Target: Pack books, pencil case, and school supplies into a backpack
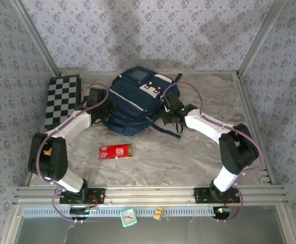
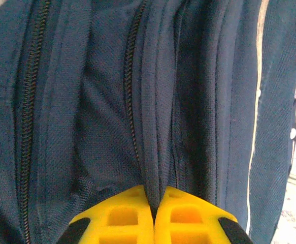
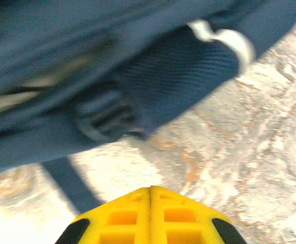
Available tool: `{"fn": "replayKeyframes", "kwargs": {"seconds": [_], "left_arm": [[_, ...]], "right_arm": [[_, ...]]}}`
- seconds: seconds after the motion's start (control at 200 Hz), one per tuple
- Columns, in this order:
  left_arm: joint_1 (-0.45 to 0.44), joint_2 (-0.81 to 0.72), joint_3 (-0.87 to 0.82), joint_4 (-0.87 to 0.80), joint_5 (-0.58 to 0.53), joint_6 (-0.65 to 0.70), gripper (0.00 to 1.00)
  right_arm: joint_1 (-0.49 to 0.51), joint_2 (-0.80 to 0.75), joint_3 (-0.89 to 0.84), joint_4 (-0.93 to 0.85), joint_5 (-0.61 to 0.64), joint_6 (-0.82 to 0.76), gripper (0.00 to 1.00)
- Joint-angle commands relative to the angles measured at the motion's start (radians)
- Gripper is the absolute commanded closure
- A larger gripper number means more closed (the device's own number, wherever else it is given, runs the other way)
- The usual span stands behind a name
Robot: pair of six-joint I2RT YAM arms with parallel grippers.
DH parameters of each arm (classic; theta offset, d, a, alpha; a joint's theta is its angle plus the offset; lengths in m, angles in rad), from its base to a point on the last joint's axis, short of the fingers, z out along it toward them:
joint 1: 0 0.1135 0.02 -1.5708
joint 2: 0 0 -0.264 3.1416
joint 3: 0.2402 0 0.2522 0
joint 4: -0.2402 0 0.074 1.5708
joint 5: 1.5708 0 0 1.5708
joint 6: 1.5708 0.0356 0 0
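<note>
The surface point(image 1: 188, 152) carries one backpack point(image 1: 135, 101), one small red box point(image 1: 115, 151) and one chequered board point(image 1: 62, 99). There are two robot arms: one left arm point(image 1: 74, 124), one right arm point(image 1: 203, 124). Two small items sit at the near rail: one teal item point(image 1: 129, 217), one yellow item point(image 1: 159, 213).

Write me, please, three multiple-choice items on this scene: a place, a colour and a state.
1. The red box lies: A inside the backpack; B on the table, in front of the backpack; C atop the backpack.
2. The left gripper's fingers are: A green; B white; C yellow.
3. The right gripper is: A shut, empty; B wide open; C holding the red box.
Answers: B, it lies on bare table; C, yellow in the wrist view; A, its jaws meet with nothing between.
</note>
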Motion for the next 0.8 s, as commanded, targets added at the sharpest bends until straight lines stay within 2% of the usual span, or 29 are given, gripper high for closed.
{"fn": "replayKeyframes", "kwargs": {"seconds": [0.0, 0.065, 0.19, 0.26, 0.345, 0.405, 0.52, 0.63, 0.8], "left_arm": [[0.037, -0.037, 0.027, -0.039, -0.013, 0.082, 1.0], [0.048, -0.036, 0.026, -0.028, 0.024, 0.093, 1.0], [0.047, -0.034, 0.032, -0.015, 0.052, 0.088, 1.0], [0.049, -0.034, 0.042, -0.02, 0.054, 0.088, 1.0], [0.049, -0.032, 0.05, -0.015, 0.06, 0.086, 1.0], [0.049, -0.031, 0.052, -0.017, 0.056, 0.085, 1.0], [0.05, -0.026, 0.055, -0.018, 0.059, 0.086, 1.0], [0.05, -0.018, 0.062, -0.018, 0.065, 0.083, 1.0], [0.051, -0.013, 0.072, -0.023, 0.061, 0.083, 1.0]], "right_arm": [[-0.018, 0.034, 0.049, 0.019, 0.047, -0.069, 1.0], [-0.026, 0.028, 0.059, 0.045, -0.091, -0.085, 1.0], [0.018, 0.023, 0.06, 0.111, -0.325, -0.118, 1.0], [0.019, 0.047, 0.076, 0.136, -0.468, -0.127, 0.77], [0.042, 0.097, 0.118, 0.1, -0.472, -0.162, 0.66], [0.034, 0.119, 0.123, 0.11, -0.536, -0.162, 0.55], [0.044, 0.153, 0.147, 0.103, -0.569, -0.185, 0.45], [0.05, 0.184, 0.173, 0.098, -0.58, -0.188, 0.43], [0.069, 0.22, 0.189, 0.079, -0.568, -0.21, 0.45]]}}
